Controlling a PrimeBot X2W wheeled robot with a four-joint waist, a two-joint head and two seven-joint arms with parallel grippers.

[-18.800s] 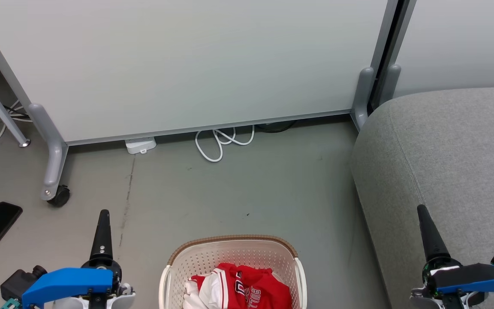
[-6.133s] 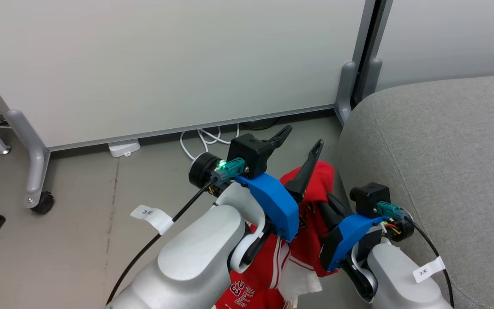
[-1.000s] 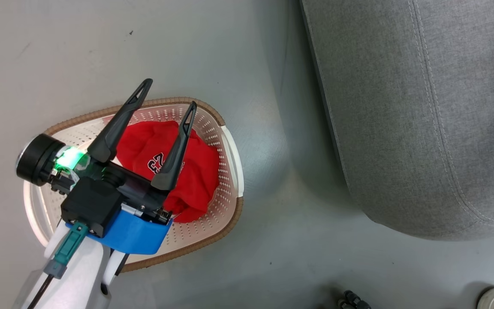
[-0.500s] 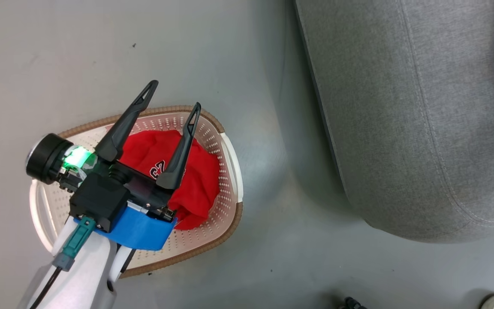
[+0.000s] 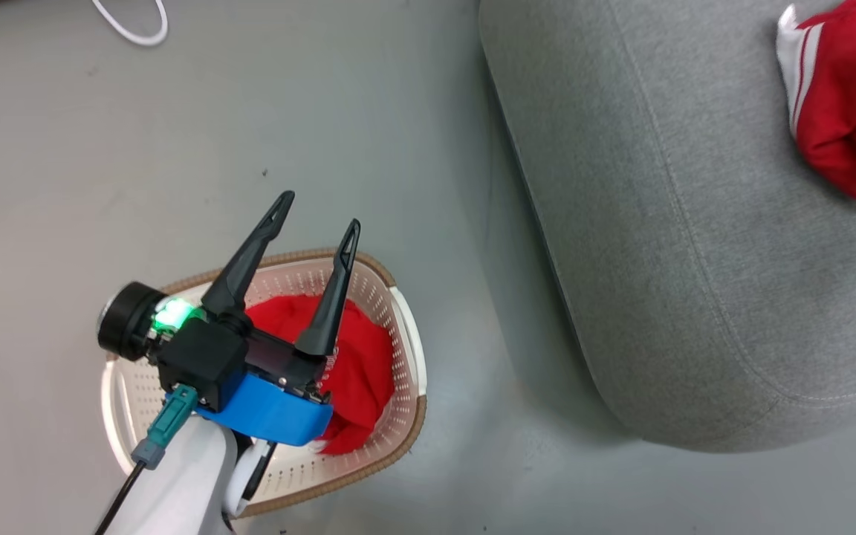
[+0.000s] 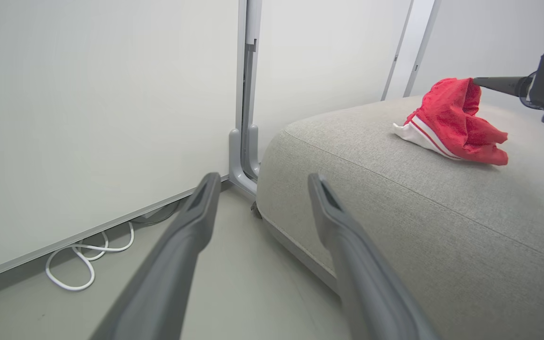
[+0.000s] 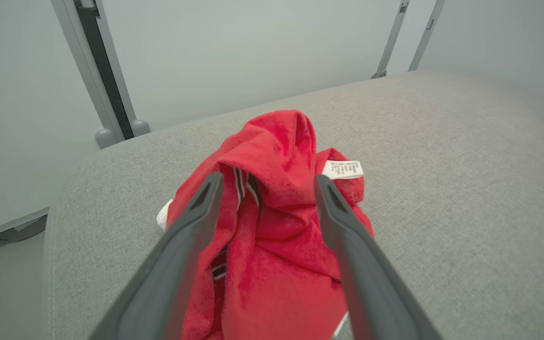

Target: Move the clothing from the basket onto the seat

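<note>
The striped-trim garment, red and heaped, lies on the seat, well in from the rounded edge nearest the basket. The right tool stands wide open astride it, gripping nothing (whether the cloth brushes its fingers I cannot tell). The second garment, also red, lies in the basket on the floor, against its seat-side wall. The left tool hovers over the basket, spread wide and empty.
</note>
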